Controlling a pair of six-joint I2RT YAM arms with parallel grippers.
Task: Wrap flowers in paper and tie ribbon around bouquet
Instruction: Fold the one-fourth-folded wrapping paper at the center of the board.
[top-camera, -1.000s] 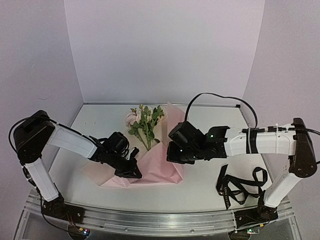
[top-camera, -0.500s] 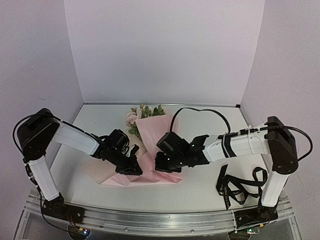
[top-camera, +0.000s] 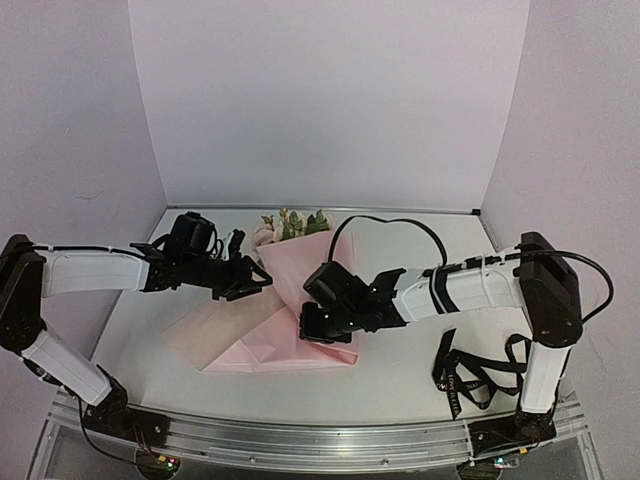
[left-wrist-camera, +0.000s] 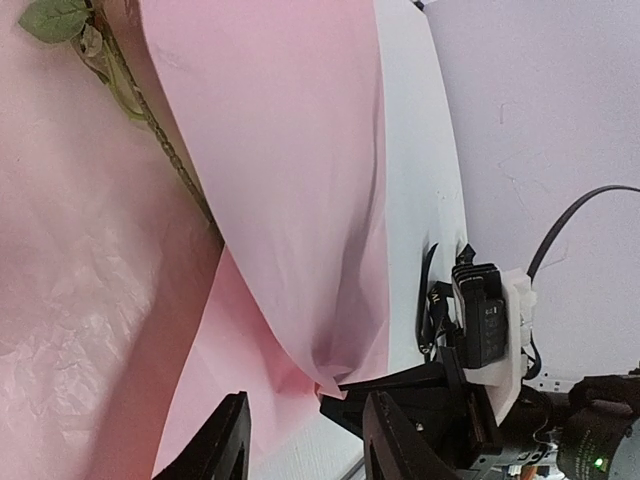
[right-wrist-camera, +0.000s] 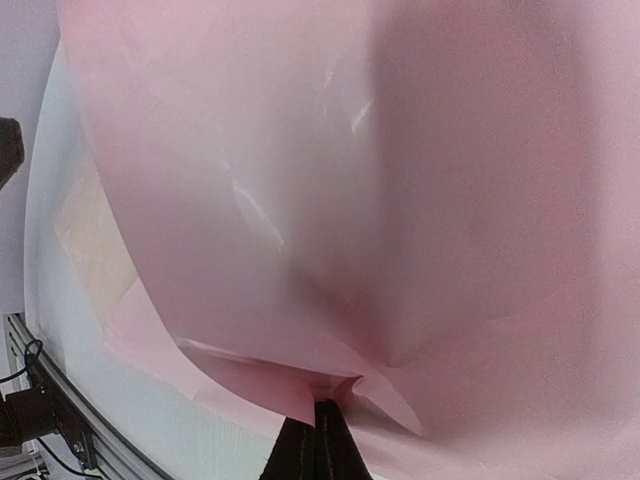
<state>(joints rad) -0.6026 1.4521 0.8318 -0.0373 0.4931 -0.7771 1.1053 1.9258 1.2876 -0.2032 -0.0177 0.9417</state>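
The pink paper lies on the table, and its right side is folded left over the flowers, so only blooms and leaves show at the top. My right gripper is shut on the corner of that flap. In the right wrist view the shut gripper pinches the paper. My left gripper hovers open and empty by the paper's left edge. In its own view the open gripper faces the flap and a thin stem. The black ribbon lies curled at the front right.
Lilac walls close the table at the back and both sides. A metal rail runs along the near edge. The right arm's black cable arcs above the folded paper.
My left gripper has opened, let go of the paper's lower part and drawn back up and to the left. My right gripper has carried the flap further left over the flowers.
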